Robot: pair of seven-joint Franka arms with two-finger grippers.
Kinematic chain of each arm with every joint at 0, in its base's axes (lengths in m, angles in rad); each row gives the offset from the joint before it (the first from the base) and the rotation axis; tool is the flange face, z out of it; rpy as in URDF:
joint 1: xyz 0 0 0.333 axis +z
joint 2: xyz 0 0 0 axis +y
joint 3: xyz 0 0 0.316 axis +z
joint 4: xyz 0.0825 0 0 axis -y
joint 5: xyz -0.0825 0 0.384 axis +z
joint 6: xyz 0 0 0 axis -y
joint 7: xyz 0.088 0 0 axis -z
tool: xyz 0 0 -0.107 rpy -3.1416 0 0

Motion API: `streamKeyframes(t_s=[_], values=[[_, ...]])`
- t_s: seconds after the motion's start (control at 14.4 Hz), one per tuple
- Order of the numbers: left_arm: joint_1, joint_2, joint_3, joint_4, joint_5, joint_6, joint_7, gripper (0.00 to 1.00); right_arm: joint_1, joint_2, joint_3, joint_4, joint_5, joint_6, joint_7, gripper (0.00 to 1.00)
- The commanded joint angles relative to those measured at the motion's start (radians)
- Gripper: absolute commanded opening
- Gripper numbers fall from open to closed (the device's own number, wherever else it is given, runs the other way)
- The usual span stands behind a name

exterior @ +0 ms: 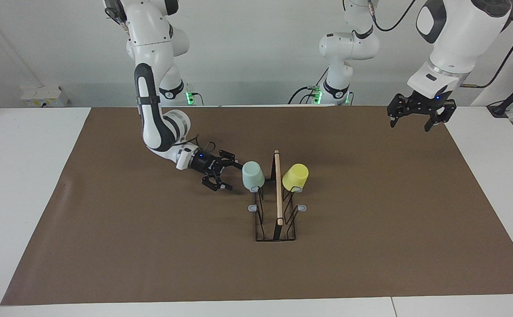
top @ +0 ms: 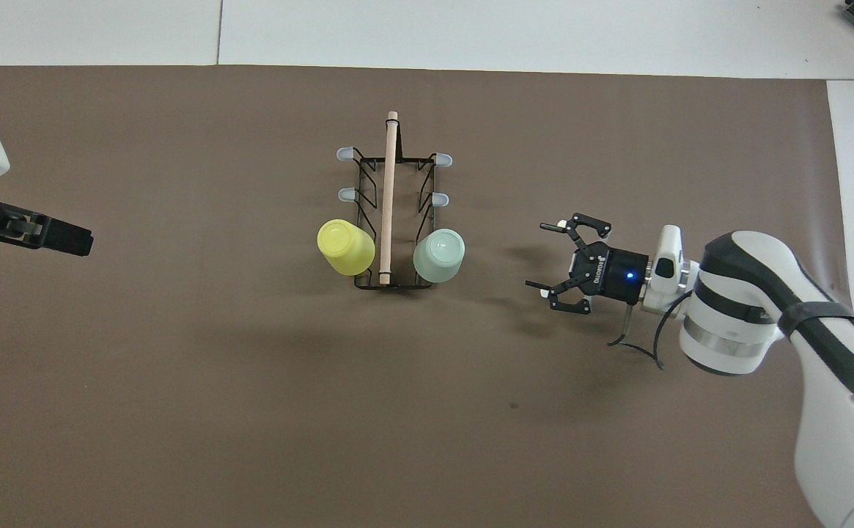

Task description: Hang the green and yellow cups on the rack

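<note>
On the rack (exterior: 275,207), 2 upturned cups, mint (exterior: 253,175) and yellow (exterior: 295,176).

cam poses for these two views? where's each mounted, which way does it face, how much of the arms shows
Facing view: high across the table, facing the robots; rack at centre; both arms show from upper links down to the right gripper and left gripper, both open.
Overhead view: high above the robots' end, looking steeply down and forward; right forearm with its gripper, only the left wrist and gripper.
Shared: rack, green cup and yellow cup hung on it, brown mat; views are half a turn apart.
</note>
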State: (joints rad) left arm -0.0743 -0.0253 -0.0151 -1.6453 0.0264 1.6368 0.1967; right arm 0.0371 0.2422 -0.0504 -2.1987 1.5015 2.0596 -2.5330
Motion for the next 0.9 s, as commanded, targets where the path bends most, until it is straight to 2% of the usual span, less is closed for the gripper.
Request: streamKeyframes(t_s=[0.0, 0.21, 0.35, 0.56, 0.84], values=[[0.015, -0.016, -0.013, -0.005, -0.013, -0.020, -0.014, 1.00, -0.064, -0.046, 0.017, 0.040, -0.217, 0.008, 0.161, 1.00], [0.005, -0.018, -0.003, -0.011, -0.013, -0.015, -0.010, 1.00, -0.088, -0.069, 0.012, 0.054, -0.309, -0.009, 0.265, 1.00], [-0.008, -0.018, 0.003, -0.008, -0.014, -0.026, -0.013, 1.00, -0.121, -0.072, 0.017, 0.101, -0.435, -0.038, 0.391, 1.00], [-0.030, -0.018, 0.053, -0.004, -0.072, -0.028, -0.032, 1.00, -0.157, -0.075, 0.012, 0.180, -0.575, -0.163, 0.546, 1.00], [-0.028, -0.018, 0.053, -0.004, -0.079, -0.031, -0.131, 1.00, -0.190, -0.102, 0.012, 0.302, -0.846, -0.286, 0.805, 1.00]])
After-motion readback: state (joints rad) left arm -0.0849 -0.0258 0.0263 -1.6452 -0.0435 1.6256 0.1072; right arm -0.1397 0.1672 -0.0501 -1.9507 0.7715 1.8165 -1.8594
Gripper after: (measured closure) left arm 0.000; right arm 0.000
